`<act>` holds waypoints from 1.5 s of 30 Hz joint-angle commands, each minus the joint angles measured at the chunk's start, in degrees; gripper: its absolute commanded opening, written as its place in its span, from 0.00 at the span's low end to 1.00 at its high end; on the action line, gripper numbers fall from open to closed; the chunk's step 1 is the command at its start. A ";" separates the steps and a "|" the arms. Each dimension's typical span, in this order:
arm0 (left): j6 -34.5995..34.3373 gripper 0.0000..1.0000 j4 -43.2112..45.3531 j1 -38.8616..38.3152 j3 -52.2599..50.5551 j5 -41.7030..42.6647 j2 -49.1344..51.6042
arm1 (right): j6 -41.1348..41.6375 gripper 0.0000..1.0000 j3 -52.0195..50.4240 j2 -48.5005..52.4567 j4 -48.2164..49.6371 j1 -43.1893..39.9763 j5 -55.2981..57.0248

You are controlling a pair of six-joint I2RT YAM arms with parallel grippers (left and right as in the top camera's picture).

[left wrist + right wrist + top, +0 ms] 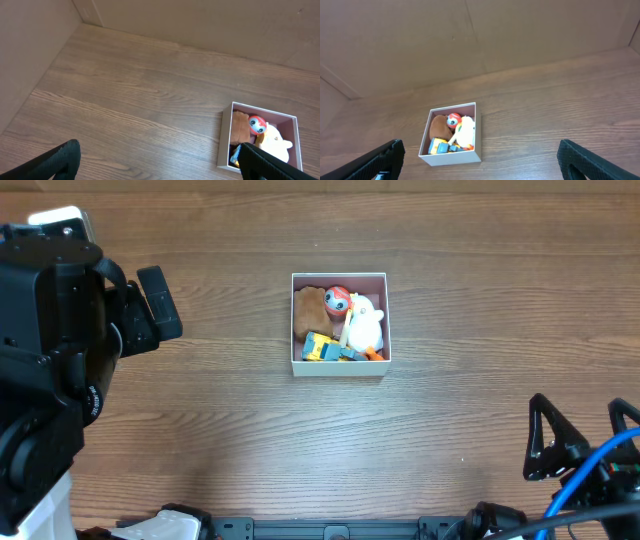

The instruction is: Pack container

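Wood table (200,430), full box (339,367) sits centre; left gripper (159,147) and right gripper (580,406) both gape empty, left looks nearer

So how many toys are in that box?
4 in the box: brown plush far-left corner, red round toy beside it, white plush right side, yellow-blue toy near-left. More may hide underneath.

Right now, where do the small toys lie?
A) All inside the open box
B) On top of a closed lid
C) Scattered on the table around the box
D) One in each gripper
A: the overhead view shows the brown plush, the red-faced ball toy, the white plush and the yellow and blue toy all lying within the walls of the container.
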 commanded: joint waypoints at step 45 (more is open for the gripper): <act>1.25 1.00 0.09 0.31 -0.20 -1.14 0.26 | -0.42 1.00 -89.90 -41.81 49.90 9.86 15.54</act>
